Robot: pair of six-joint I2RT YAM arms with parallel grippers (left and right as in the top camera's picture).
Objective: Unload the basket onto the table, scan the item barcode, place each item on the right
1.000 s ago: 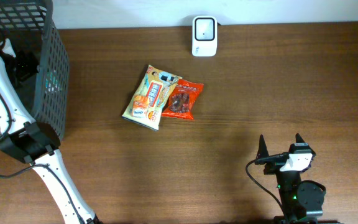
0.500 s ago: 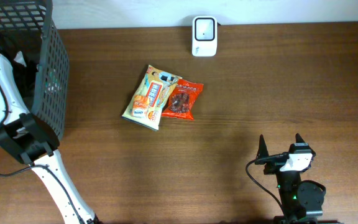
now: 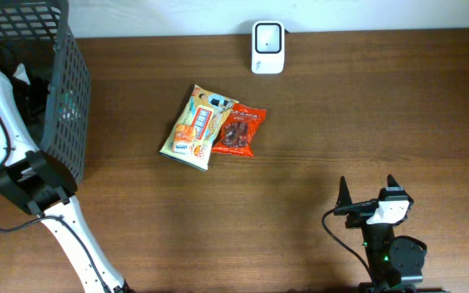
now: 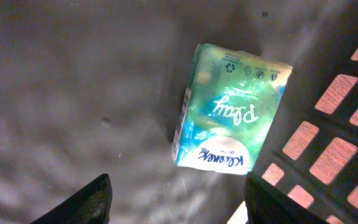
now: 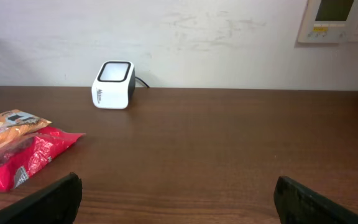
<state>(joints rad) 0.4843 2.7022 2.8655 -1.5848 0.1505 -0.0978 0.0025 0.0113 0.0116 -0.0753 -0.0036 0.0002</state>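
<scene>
Showing white links, black elbow housing on left arm. Trailing black cable past a white block on right arm.

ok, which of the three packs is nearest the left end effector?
The green Kleenex tissue pack, alone in the basket. The yellow snack bag and red snack bag lie on the table.

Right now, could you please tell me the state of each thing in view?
Left pincer: open, inside the basket, empty.
Right pincer: open, empty.
Tissue pack: lying on basket floor, ungripped.
Yellow snack bag: flat on table.
Red snack bag: flat, touching the yellow bag.
Scanner: upright.
</scene>
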